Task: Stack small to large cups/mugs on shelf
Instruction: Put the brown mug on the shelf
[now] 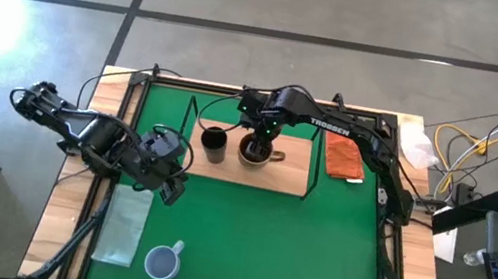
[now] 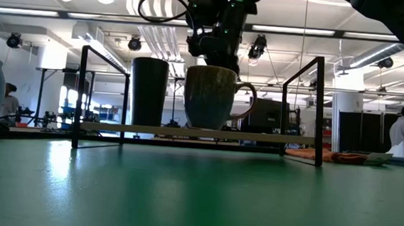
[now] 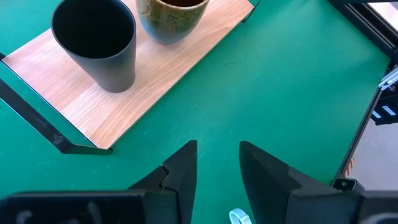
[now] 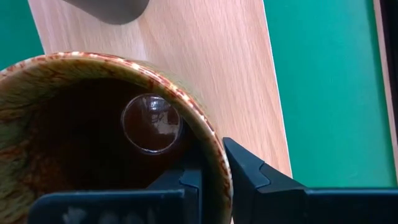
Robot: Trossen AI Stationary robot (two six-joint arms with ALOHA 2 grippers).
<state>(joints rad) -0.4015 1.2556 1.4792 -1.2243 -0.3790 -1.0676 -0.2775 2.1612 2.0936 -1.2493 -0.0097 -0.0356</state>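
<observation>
1. Here, at the left of your table [image 1: 310, 261], the left gripper [image 1: 171, 190] hovers over the green surface just in front of the shelf's left end. Its jaws stand narrowly apart and hold nothing, as your left wrist view shows.
2. Near the front left corner, the pale cloth [image 1: 123, 225] lies flat, and the blue-grey mug [image 1: 163, 263] sits upright just beside it, handle toward the back. It is well apart from the shelf.
3. The shelf [image 1: 292, 172] lies across the back middle of the table, a light-wood board with black wire frames at its ends.
4. On the shelf's left part the black cup [image 1: 214, 144] stands upright and empty.
5. Just beside it, apart from it, the brown mug [image 1: 255, 153] stands on the board; in the low view its base meets the wood and its handle points to the picture's right.
6. The right gripper [image 4: 211, 165] comes down from above onto that mug. Its jaws are closed on the rim, one finger inside the mug and one outside its wall.
7. Past the shelf's right end, the orange cloth [image 1: 343, 158] lies folded on the table.
</observation>
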